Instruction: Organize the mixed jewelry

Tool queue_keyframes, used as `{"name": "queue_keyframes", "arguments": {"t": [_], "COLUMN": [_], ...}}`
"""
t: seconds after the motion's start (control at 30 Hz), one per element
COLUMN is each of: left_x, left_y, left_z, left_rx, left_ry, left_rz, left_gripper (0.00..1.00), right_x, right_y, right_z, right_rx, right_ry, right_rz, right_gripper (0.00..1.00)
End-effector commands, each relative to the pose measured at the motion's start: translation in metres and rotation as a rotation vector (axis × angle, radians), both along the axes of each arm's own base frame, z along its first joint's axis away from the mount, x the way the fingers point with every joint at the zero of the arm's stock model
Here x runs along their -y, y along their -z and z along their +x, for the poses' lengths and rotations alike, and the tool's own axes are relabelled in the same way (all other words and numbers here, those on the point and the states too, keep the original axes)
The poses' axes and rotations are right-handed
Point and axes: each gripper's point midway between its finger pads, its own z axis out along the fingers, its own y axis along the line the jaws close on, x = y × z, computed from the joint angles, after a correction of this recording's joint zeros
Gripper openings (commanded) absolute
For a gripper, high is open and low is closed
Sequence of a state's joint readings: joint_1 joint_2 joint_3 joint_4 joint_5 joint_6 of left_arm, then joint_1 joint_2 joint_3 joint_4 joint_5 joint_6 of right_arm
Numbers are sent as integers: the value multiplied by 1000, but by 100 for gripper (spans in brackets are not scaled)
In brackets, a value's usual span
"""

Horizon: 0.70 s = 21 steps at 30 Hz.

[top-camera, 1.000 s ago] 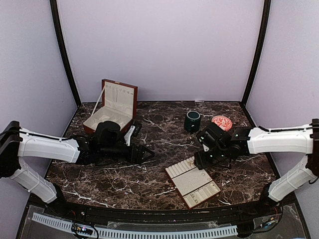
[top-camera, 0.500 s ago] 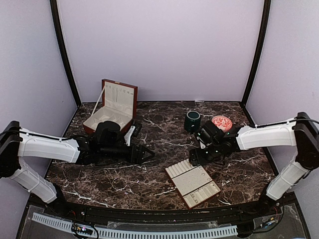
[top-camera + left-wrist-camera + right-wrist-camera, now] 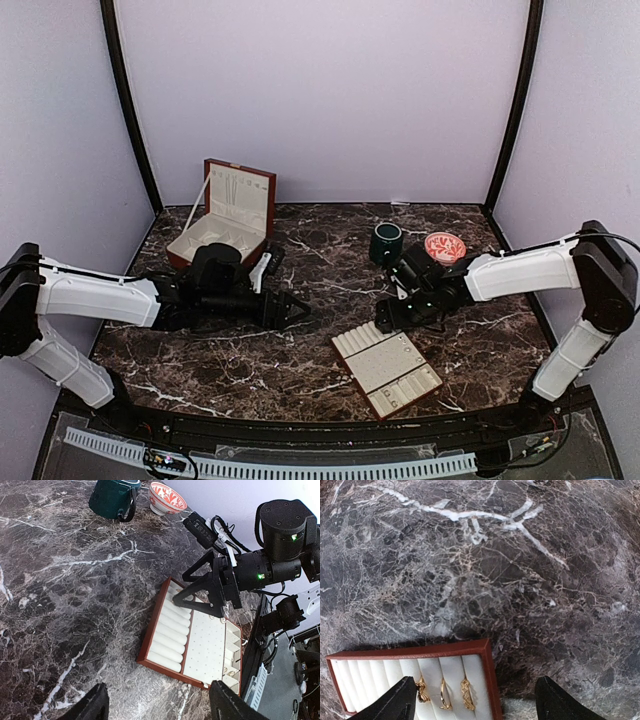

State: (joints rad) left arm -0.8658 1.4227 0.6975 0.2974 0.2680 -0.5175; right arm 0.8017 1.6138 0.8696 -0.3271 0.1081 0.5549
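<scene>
1. The right gripper point(image 3: 480, 702) hangs just over one end of the flat red-brown tray with cream padding point(image 3: 410, 651). Its two fingers stand wide apart and nothing is between them. In the right wrist view only the fingertips show, cut off by the lower edge.
2. Of the mixed jewelry, three small gold rings point(image 3: 444, 694) sit side by side in the slots between the cream rolls, next to the tray's corner. Their lower parts are sunk in the slots.
3. In the top view the rings are too small to see, and the right gripper point(image 3: 385, 318) covers that corner of the tray point(image 3: 400, 370).
4. The left gripper point(image 3: 157, 705) is released and holds nothing. It is raised over the dark marble table point(image 3: 300, 365), well apart from the tray.
5. In the left wrist view the tray's other end has small compartments with tiny bits inside; what they are, I cannot tell.
6. The red-brown wooden box point(image 3: 222, 215) stands open at the far left, and its contents are not clear.
7. A dark green mug point(image 3: 385, 242) and a red-and-white patterned bowl point(image 3: 444, 246) stand near each other at the far side.
</scene>
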Motion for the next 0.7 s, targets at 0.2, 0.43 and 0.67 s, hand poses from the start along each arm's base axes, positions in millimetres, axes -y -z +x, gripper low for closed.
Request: {"name": "queue_keyframes", "arguments": {"t": [0.2,0.43,0.67], "left_x": [-5,-7,-9], "left_y": [-2,-7,-11], "left_z": [1,0,0], "left_rx": [7,18,21], "left_ry": [-14,-17,-22], "left_rz": [1,-6,-13], "left_gripper": [71,71,72], "right_x": [13,9,8], "right_y": [19,-3,-25], "right_z": [2,1,-1], "right_rx": [-20,6,36], "right_ry": [28,11,-11], "right_rz": [-27,27,57], "right_gripper": [81,81,81]}}
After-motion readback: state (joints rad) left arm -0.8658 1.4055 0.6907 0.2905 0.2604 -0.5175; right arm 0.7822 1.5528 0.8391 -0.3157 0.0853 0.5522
